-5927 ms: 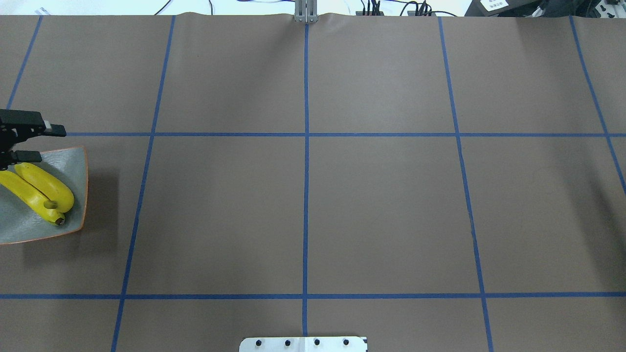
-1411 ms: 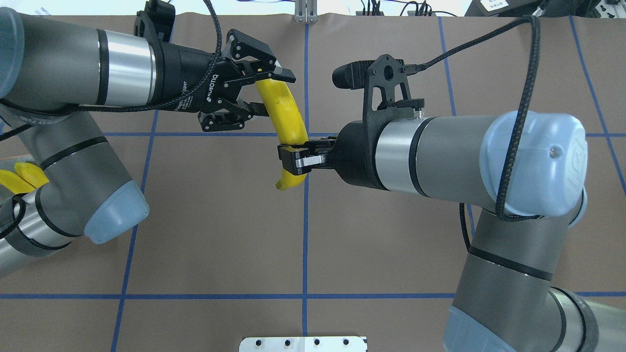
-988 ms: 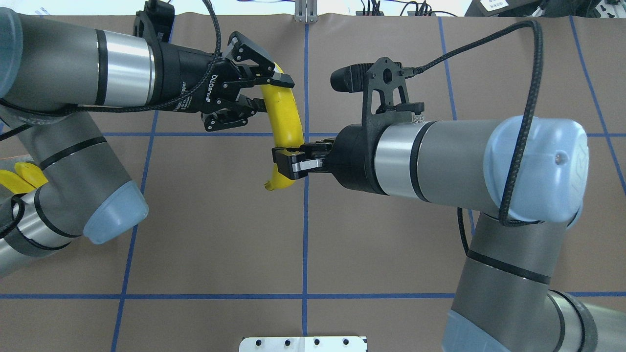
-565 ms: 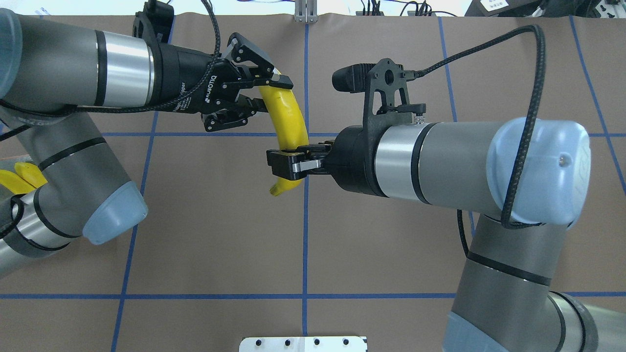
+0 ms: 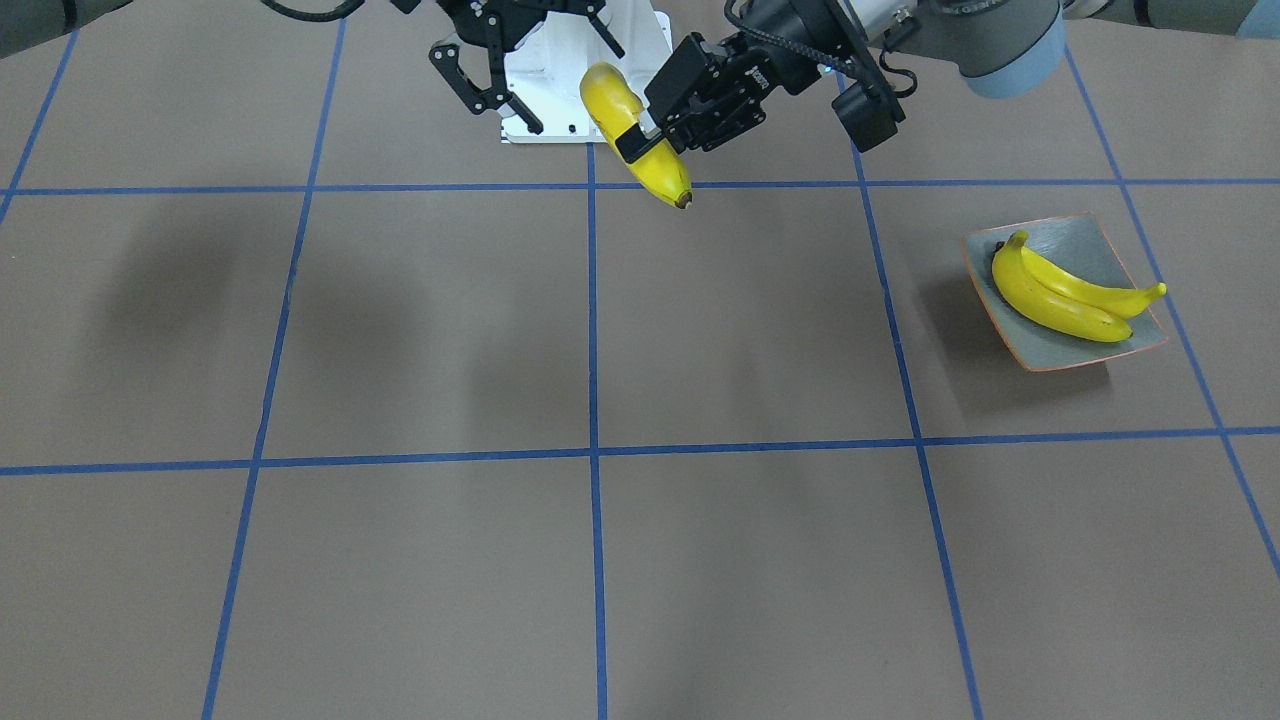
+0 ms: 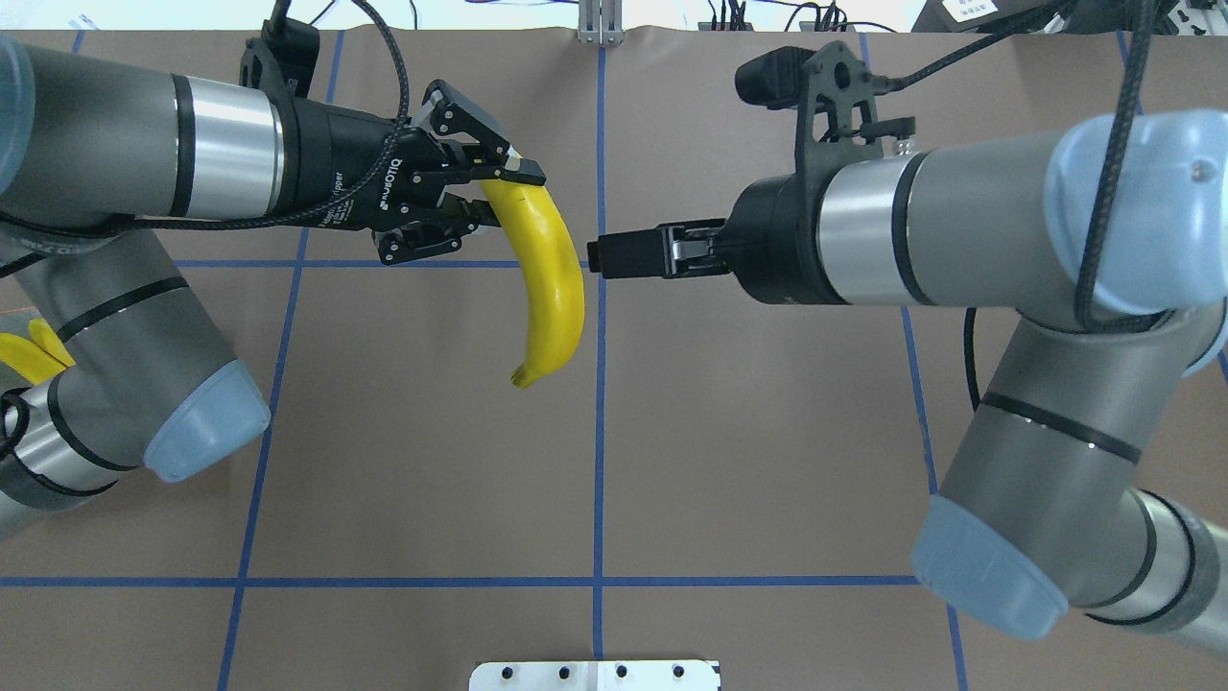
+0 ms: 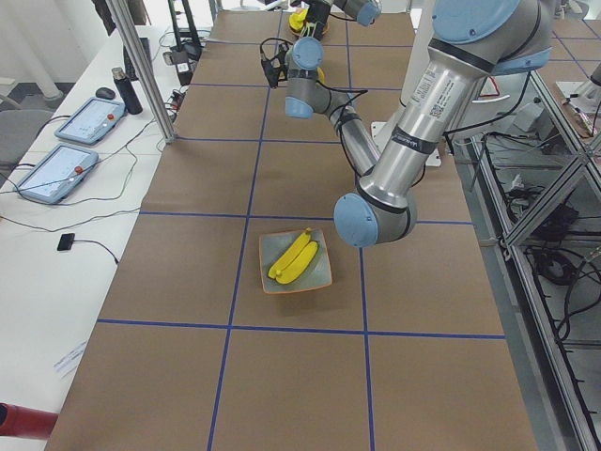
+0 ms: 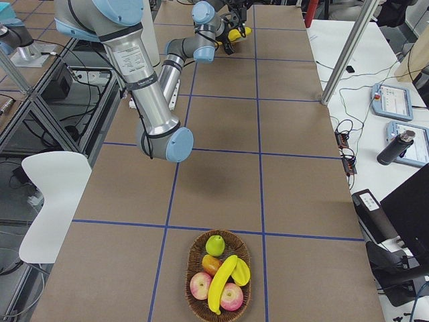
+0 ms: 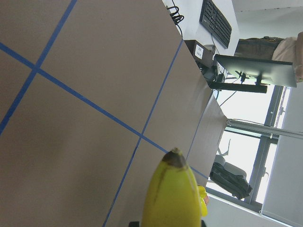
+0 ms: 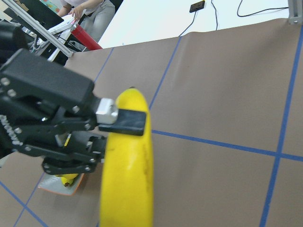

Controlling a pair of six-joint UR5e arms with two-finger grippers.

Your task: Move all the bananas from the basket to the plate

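Mid-air transfer above the counter (image 6: pixel 767 432), a brown matte sheet ruled into squares by blue tape lines (image 6: pixel 599 480). My left jaws were pinching the held banana (image 6: pixel 547 278) close to its dark-tipped end, which the left wrist view showed poking out just beyond the pads. The rest of the fruit curved away from the grip toward my base, so its long axis ran roughly fore and aft, crosswise to the line of my left jaws. My right jaws stood apart from it, just beside its middle on the far side of the centre line; the front-facing view showed them spread and carrying nothing. The plate (image 5: pixel 1095 245), a squarish grey-green dish with a thin orange rim and upturned edges, lay well off toward my own left end of the counter, with two bananas (image 5: pixel 1060 300) side by side on its glossy centre. My left arm (image 6: pixel 96 144) was therefore the nearer one, and I judged that the coming move was a swing leftward and down, turning the fruit's long axis to lie along its neighbours. The skin was smooth, glossy and rounded, so I expected it might pivot in a grip so near one end. At my right end the woven basket (image 8: pixel 190 282) held the fourth banana (image 8: pixel 224 282) among apples (image 8: pixel 200 285) and a pear (image 8: pixel 214 243).
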